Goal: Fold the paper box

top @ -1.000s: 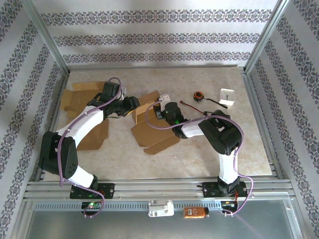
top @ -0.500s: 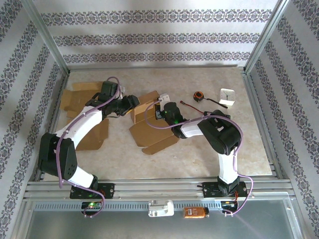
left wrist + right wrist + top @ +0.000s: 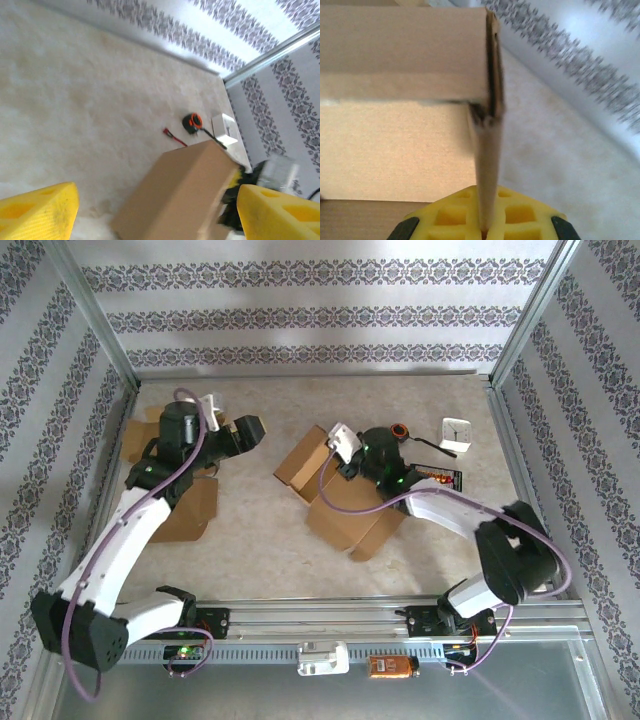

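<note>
Right wrist — right gripper [image 3: 482,227] clenched on upright flap of paper box [image 3: 400,45]; left gripper [image 3: 157,212] released.

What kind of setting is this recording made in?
Probably a purpose-built robot test cell, not a real room: silver aluminium frame posts hold flat panels of striped floral wallpaper, and two white-and-black robot arms are bolted at the near edge of a beige stone-look tabletop.

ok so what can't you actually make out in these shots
- Top view: how the right gripper holds the box, hidden under its own wrist.
- Top view: clock face, too small to read.
- Top view: flat cardboard, partly covered by the left arm.
- Left wrist view: right arm beside the box, blurred.
</note>
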